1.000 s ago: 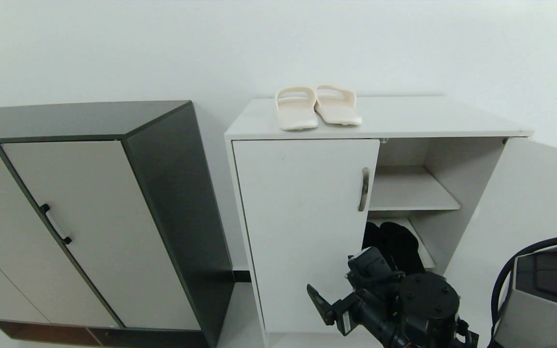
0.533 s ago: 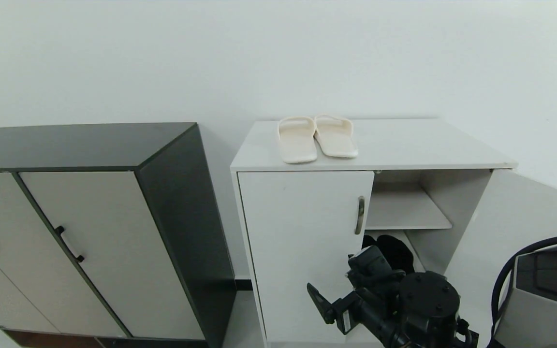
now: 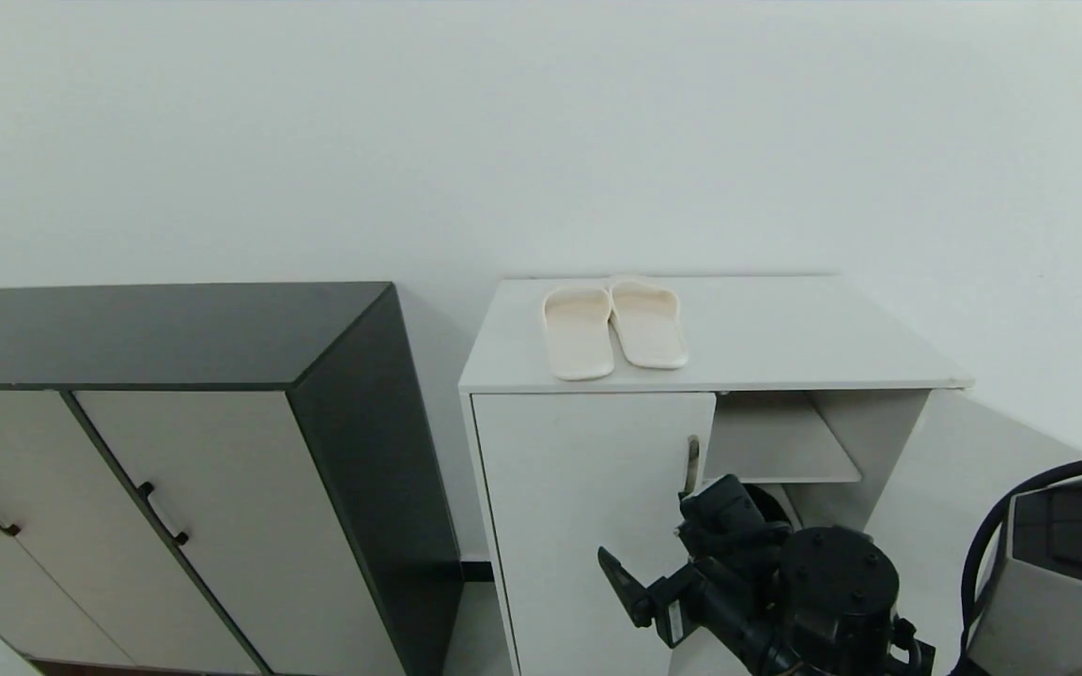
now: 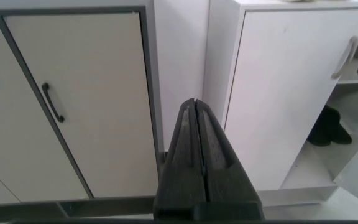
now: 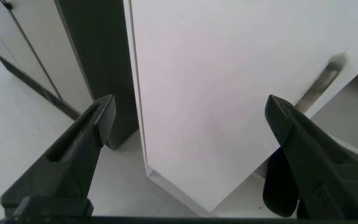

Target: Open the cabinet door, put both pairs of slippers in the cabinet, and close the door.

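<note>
A pair of cream slippers (image 3: pixel 616 327) lies side by side on top of the white cabinet (image 3: pixel 785 338). The cabinet's left door (image 3: pixel 588 507) is closed, with its handle (image 3: pixel 691 465) at the inner edge. The right half stands open, showing a bare upper shelf (image 3: pixel 780 446). A pair of black slippers (image 4: pixel 329 127) rests on the bottom shelf. My right gripper (image 5: pixel 190 106) is open, low in front of the closed door, with one finger (image 3: pixel 621 587) pointing left. My left gripper (image 4: pixel 194 107) is shut on nothing, facing the gap between the two cabinets.
A dark cabinet (image 3: pixel 175 329) with grey doors and black handles (image 3: pixel 163 514) stands close to the left of the white one. A plain white wall runs behind both. Pale floor (image 4: pixel 328 186) lies in front of the white cabinet.
The whole head view has shifted, so both cabinets sit lower in the picture: the camera moved. Slippers, doors and the right arm keep their places.
</note>
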